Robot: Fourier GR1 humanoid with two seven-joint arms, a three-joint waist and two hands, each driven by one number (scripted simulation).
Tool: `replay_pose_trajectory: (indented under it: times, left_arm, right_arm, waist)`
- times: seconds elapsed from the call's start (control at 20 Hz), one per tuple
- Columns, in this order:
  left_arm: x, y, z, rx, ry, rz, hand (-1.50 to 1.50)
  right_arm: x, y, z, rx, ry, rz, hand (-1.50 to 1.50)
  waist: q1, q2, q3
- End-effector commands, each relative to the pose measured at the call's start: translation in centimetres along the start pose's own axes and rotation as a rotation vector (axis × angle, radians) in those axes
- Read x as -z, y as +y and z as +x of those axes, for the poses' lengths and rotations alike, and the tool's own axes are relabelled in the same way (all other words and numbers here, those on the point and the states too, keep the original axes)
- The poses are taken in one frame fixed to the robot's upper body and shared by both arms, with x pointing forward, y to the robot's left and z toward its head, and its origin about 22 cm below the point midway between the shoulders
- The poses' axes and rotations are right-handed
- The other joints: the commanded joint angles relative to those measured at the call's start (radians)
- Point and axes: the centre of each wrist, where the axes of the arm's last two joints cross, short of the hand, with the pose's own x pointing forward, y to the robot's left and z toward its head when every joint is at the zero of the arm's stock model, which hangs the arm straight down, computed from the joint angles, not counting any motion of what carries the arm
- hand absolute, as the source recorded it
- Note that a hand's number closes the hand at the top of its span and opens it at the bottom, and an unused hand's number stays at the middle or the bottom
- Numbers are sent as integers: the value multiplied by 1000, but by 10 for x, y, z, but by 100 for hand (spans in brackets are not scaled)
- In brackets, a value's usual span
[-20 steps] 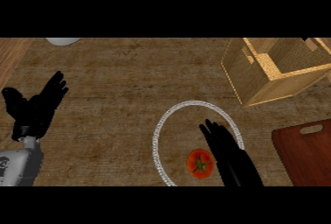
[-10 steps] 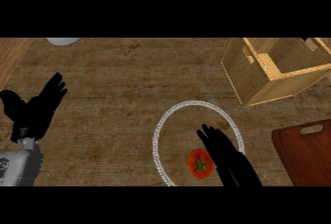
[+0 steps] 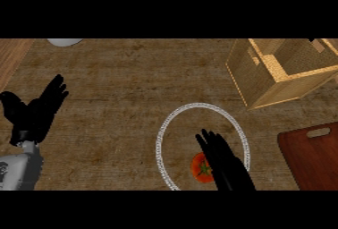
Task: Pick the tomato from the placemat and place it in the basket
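Note:
A red tomato (image 3: pixel 200 168) with a green stem lies in the near part of a round placemat (image 3: pixel 163 134), which matches the counter's brown and has a white rim. My right hand (image 3: pixel 223 159) is over the placemat with straight fingers pointing away, just right of the tomato and covering its right side. The tan wicker basket (image 3: pixel 264 76) stands at the far right, its inside showing. My left hand (image 3: pixel 36 112) rests open at the left edge, fingers up.
A dark red-brown cutting board (image 3: pixel 314 156) with a handle slot lies at the right edge. A white dish (image 3: pixel 64 42) peeks in at the top left. A lighter wooden strip (image 3: pixel 10 58) runs along the far left.
My right hand has crept slightly down and closer over the tomato. My left hand has drifted a little to the left.

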Motion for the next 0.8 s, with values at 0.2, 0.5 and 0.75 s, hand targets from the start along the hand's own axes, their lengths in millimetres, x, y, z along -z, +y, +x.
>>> replay_pose_trajectory:
  times: [0.2,0.5,0.75]
  left_arm:
    - [2,-12,-17,-5,10,1,0]
    - [7,-7,6,1,-9,-9,0]
    - [5,-16,10,-13,-33,-40,0]
  right_arm:
    - [-7,26,-10,-190,-16,79,150]
    - [13,24,-3,-147,-27,72,150]
    - [71,-5,7,0,374,-77,150]
  waist:
    - [-2,0,0]
    - [-1,1,0]
    - [43,19,1]
